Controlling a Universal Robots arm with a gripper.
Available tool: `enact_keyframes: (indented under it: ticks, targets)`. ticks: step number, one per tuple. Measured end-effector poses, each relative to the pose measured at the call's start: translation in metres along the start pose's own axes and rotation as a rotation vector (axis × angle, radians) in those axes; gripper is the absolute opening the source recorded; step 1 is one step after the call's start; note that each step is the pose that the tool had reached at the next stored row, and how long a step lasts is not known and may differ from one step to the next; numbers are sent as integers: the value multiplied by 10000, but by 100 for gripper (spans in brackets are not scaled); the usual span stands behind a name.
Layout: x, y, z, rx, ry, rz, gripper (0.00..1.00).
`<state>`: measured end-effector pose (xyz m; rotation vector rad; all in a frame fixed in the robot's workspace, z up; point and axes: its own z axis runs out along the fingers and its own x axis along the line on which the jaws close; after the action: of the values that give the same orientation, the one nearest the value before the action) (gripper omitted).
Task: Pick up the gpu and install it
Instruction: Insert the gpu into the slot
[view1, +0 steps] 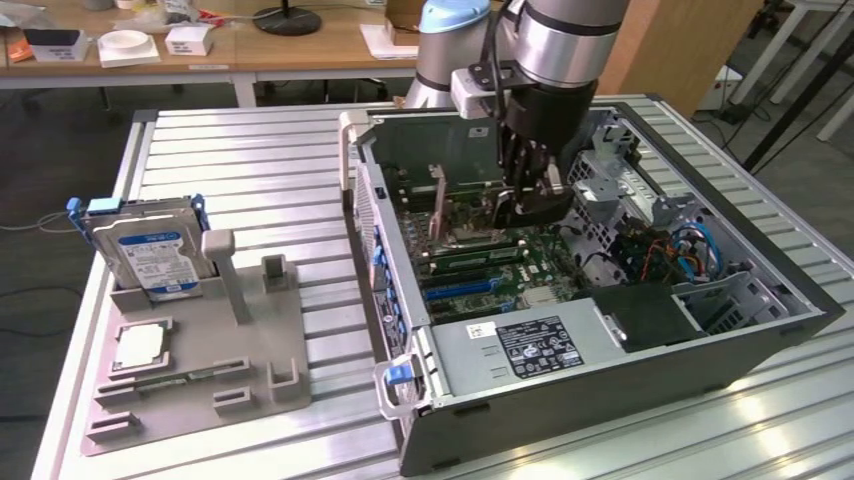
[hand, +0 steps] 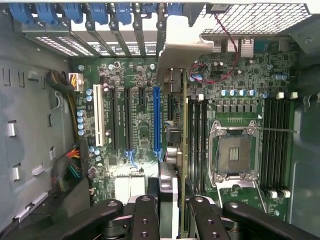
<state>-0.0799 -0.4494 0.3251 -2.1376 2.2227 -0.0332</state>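
My gripper (view1: 527, 205) is deep inside the open computer case (view1: 747, 350), shut on the gpu (view1: 470, 222). In the wrist view the gpu (hand: 175, 135) appears edge-on as a thin upright card running away from my gripper (hand: 172, 202). Its metal bracket (hand: 175, 55) is still short of the rear slot openings. The card stands over the motherboard (hand: 140, 125), just beside the long blue slot (hand: 157, 120) and next to the memory slots (hand: 197, 140). Whether its lower edge sits in a slot is hidden.
A CPU socket (hand: 234, 152) lies beside the memory slots, and cable bundles (hand: 70, 165) run along one case wall. Outside the case, at the exterior view's left, a grey fixture (view1: 254, 350) holds a hard drive (view1: 147, 255), a processor chip (view1: 140, 345) and a memory stick (view1: 174, 378).
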Motion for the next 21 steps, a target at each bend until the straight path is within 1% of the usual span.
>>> enact_keyframes:
  ticks: [10,15,21]
  targets:
    - [7,86,98,5,-2,0,28]
    - [17,97,135,15,-1,-1,28]
    - [47,106,182,45,-5,-1,28]
